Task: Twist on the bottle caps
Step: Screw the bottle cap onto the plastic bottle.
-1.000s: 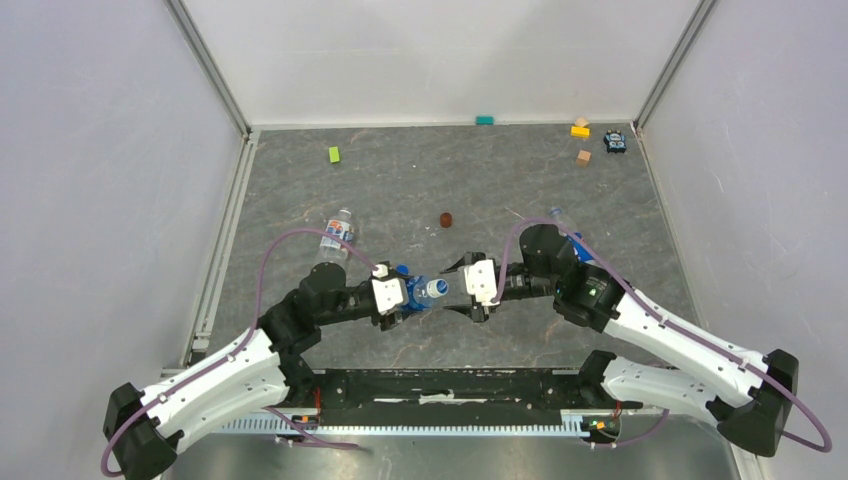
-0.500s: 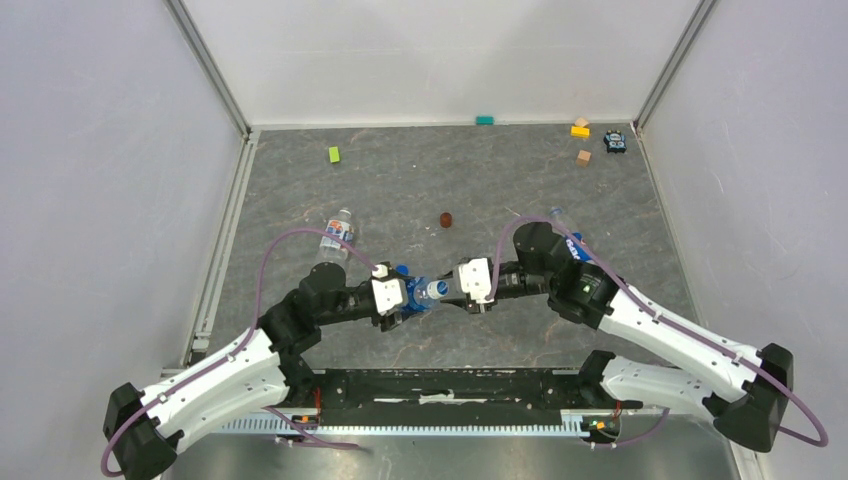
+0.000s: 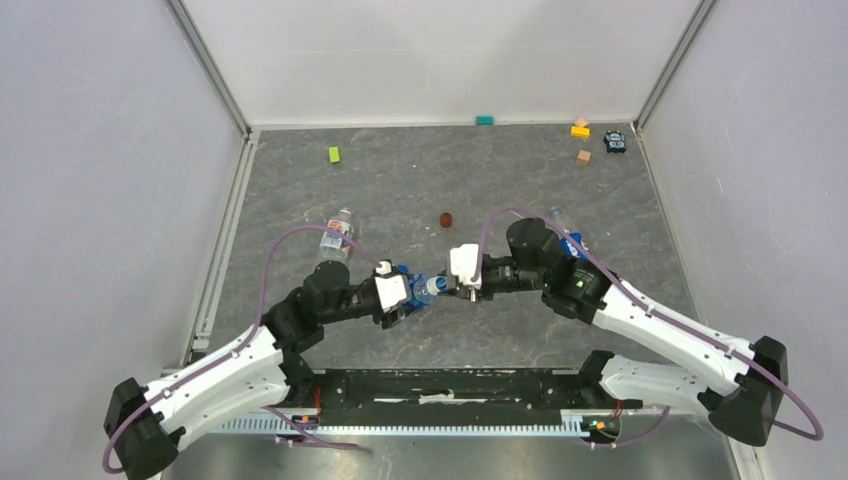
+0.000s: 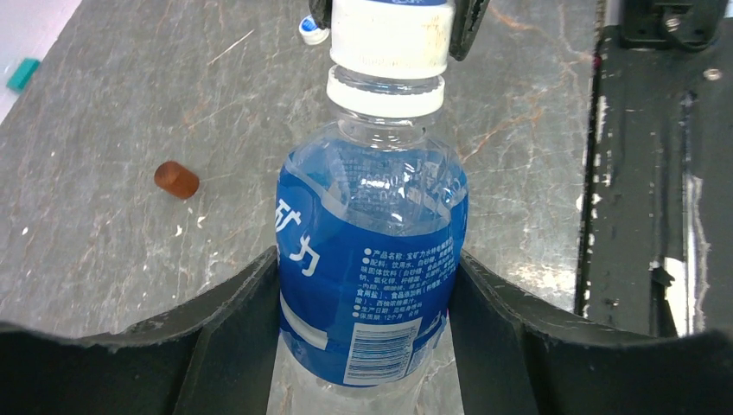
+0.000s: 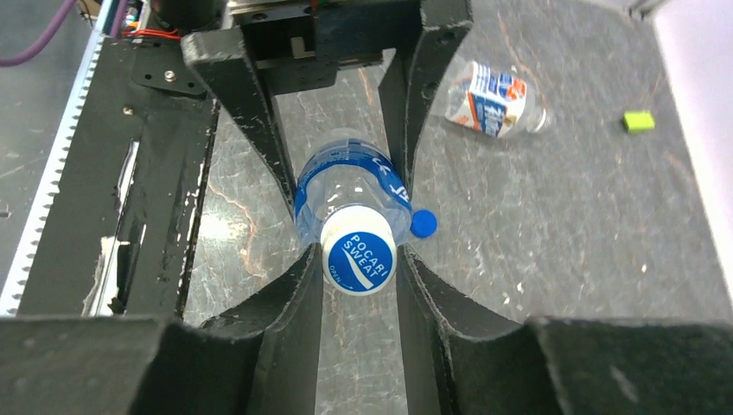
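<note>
My left gripper [image 4: 367, 270] is shut on a clear bottle [image 4: 372, 242] with a blue label, holding it by the body well above the table, neck pointing at the right arm. A white-rimmed blue bottle cap [image 5: 358, 252] sits on its neck. My right gripper [image 5: 358, 259] is shut on that cap, both fingers touching its sides. From above, the grippers meet at table centre [image 3: 408, 293] [image 3: 447, 283]. A solid blue cap [image 5: 423, 223] lies on the table beside the held bottle. A whitish cap [image 4: 311, 30] lies farther off.
A second bottle [image 3: 338, 232] lies on its side to the left. A third bottle [image 3: 565, 230] is half hidden behind the right arm. A red-brown disc [image 3: 446, 219] lies behind the grippers. Coloured blocks [image 3: 334, 154] [image 3: 580, 129] sit near the back wall. A black rail [image 3: 440, 385] runs along the near edge.
The right gripper has moved left onto the bottle's neck and its jaws have closed round the cap. The left gripper and bottle have barely moved.
</note>
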Controlling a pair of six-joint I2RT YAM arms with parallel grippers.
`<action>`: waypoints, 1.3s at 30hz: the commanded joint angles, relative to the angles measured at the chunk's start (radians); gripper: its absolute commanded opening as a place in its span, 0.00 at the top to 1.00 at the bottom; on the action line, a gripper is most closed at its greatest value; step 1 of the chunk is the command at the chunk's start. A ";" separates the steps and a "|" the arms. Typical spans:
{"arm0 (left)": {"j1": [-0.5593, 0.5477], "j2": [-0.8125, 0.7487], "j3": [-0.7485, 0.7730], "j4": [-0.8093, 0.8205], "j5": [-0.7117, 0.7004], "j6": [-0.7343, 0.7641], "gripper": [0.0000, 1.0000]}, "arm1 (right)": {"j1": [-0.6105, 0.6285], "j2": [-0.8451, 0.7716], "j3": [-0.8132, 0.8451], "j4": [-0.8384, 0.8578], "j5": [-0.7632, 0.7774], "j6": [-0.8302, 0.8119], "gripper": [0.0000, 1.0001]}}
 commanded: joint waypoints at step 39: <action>-0.111 0.205 0.087 0.374 -0.225 0.089 0.98 | -0.004 -0.221 0.001 0.161 0.528 0.272 0.16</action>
